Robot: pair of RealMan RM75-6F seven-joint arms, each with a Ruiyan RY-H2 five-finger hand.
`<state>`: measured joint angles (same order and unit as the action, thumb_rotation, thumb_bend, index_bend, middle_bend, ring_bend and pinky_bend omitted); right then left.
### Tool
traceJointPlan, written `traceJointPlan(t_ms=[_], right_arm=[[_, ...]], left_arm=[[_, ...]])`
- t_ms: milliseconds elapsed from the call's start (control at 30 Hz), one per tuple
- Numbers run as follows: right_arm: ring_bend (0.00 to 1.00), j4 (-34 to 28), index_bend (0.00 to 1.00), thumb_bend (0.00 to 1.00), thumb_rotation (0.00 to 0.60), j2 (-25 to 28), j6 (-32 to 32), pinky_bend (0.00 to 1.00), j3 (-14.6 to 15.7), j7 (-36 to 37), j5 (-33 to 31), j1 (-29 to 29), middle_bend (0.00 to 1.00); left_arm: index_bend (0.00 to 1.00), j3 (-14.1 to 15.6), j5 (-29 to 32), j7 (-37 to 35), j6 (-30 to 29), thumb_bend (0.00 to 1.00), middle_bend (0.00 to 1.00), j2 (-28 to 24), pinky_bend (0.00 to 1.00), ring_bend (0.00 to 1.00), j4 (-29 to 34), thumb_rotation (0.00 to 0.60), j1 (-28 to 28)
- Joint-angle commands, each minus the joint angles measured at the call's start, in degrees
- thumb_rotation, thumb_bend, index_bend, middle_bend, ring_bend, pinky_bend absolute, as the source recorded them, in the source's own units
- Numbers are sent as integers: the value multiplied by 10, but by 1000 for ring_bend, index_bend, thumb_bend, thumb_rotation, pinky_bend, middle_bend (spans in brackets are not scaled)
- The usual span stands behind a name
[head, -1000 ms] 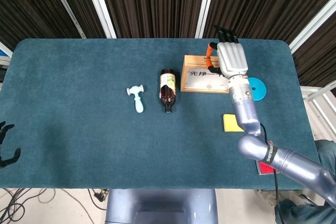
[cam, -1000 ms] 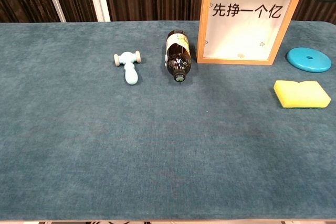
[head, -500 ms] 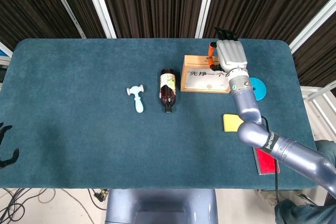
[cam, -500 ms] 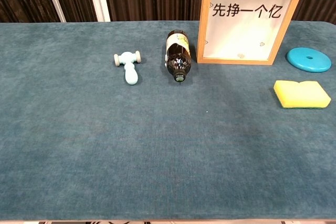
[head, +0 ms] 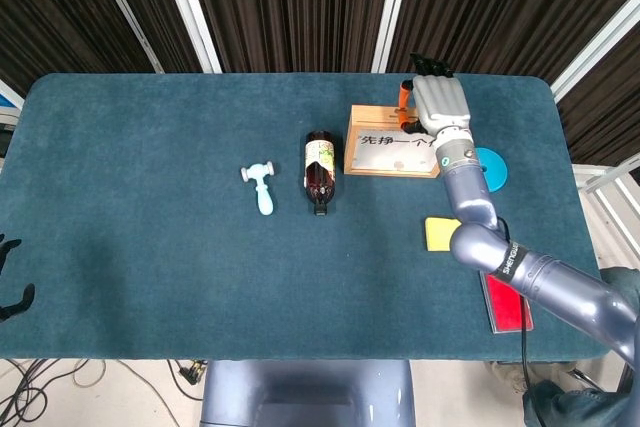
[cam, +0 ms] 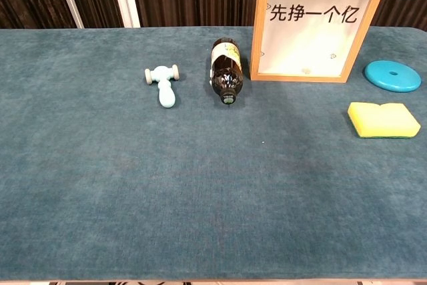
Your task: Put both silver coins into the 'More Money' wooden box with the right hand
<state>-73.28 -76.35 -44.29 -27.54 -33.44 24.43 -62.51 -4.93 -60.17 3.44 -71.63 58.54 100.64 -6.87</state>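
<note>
While the right hand [head: 441, 107] hangs over the far right corner of the 'More Money' wooden box [head: 392, 154], its fingers [head: 428, 68] curl down past the top edge; whether they pinch something or are closed on nothing I cannot tell. No silver coin shows on the bench [head: 150, 247] in either view, so the coins are either hidden under that hand or already inside the box. My judgement is that a drop into the box is the step in hand. Next comes releasing over the opening, then lifting the hand clear without nudging the box. Left of the box lies a brown bottle [head: 319, 171], just beside it. The left hand [head: 12, 282] hangs well left of the box at the bench's near edge, fingers apart and empty.
</note>
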Motion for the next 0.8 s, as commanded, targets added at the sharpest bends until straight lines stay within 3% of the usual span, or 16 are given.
traceJointPlan(t_ms=[33, 800], right_arm=[[0, 4, 728, 537, 600, 2, 4, 0, 7, 4, -3, -3, 11], [0, 22, 728, 537, 600, 4, 2, 0, 46, 28, -18, -19, 11]], left_arm=[[151, 0, 1, 0, 0, 402, 0, 0, 78, 0, 0, 600, 0], [151, -1, 5, 2, 4, 402, 0, -1, 78, 0, 1, 600, 0]])
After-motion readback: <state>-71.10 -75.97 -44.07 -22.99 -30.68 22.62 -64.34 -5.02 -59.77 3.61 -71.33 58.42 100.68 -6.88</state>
